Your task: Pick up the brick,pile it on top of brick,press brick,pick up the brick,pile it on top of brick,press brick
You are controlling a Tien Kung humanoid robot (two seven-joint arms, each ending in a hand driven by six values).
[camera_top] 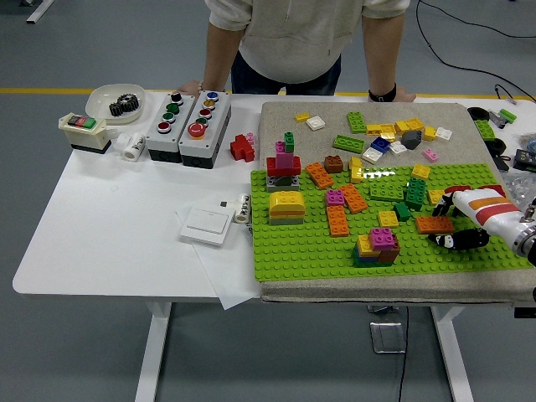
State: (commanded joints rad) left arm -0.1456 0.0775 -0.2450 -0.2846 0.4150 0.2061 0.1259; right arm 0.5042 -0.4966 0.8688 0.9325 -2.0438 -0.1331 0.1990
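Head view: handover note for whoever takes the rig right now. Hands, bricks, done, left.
Right hand sits open over the green baseplate at its right end, fingers either side of the orange brick, not gripping it.
Left hand out of view.
Small stack with a pink brick on top stands left of the hand.
A person's hands rest on the table's far edge.
Done: no pick visible.
Left: grasp, pile, press, then repeat.

Bare studs lie along the near edge of the green baseplate [301, 260], left of the stacked bricks [378, 247]. An orange brick [435, 224] lies just beside the right hand [456, 219]; scattered bricks crowd the plate's far half.
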